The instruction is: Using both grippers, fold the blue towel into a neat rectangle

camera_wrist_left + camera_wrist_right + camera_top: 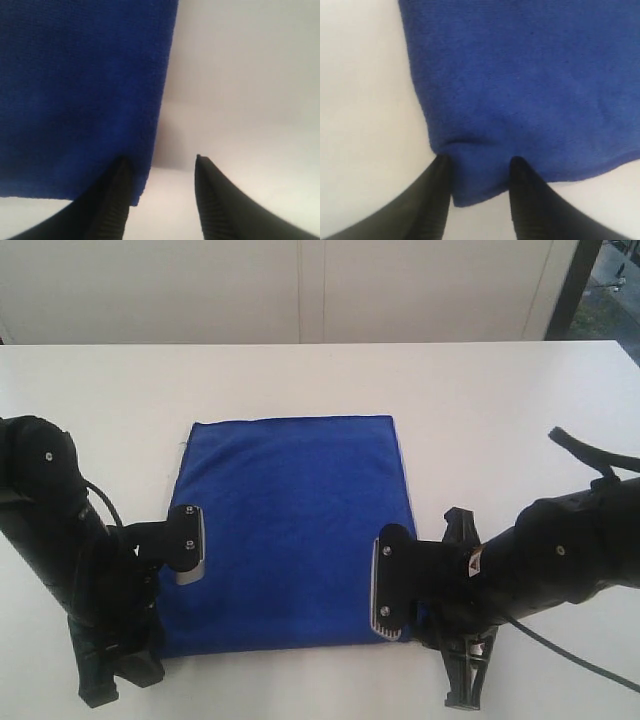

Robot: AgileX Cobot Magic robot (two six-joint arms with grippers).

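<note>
We find the blue towel (290, 520) lying flat on the white desk (480, 400), between the two arms. The left tool (160, 160) stands apart: one finger rests on the cloth's side edge near a corner, the other over bare desk. The right tool (480, 160) is likewise spread, straddling the towel's other arm-side corner (the cloth puckers slightly there).

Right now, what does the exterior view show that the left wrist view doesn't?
Exterior only: the whole blue towel spread flat, the right arm by its right edge, and the wall behind. Left wrist only: the left gripper close up, fingers open, one over the towel's corner, one over bare table. Both: the towel on the white table.
</note>
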